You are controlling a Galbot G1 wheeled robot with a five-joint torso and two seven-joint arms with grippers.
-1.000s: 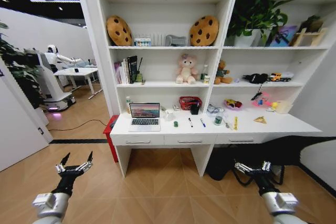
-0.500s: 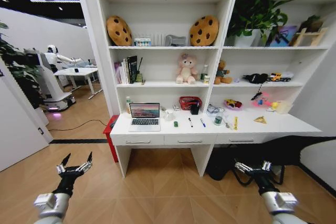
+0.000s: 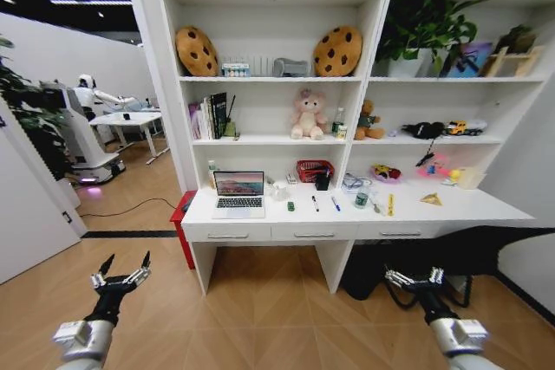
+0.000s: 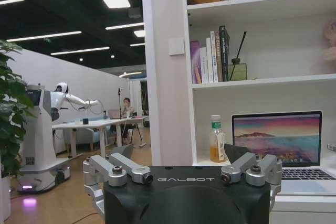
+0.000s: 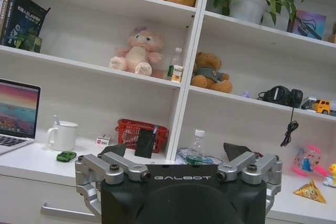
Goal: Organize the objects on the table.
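both claws are held up higher than the table top, well short of the table (image 3: pixel 260 216): left gripper (image 3: pixel 120 276) spread open, right gripper (image 3: pixel 414 279) seemingly parted too. laptop (image 3: pixel 239 193) and toy car (image 3: pixel 290 205) sit up ahead.

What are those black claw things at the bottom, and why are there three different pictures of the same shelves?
Those claws belong to a robot on wheels with two arms. Each arm ends in a pincer for grabbing things. One picture comes from a camera on the robot's head, so you see its left pincer and right pincer held up higher than the desk top. Both are open and hold nothing. The other two pictures come from small cameras on each wrist, looking past the pincer at the shelves. On the white desk lie an open laptop, a tiny green toy car, a black pen and a blue pen. A white mug stands beside the laptop. The robot is standing back from the desk and touching nothing.
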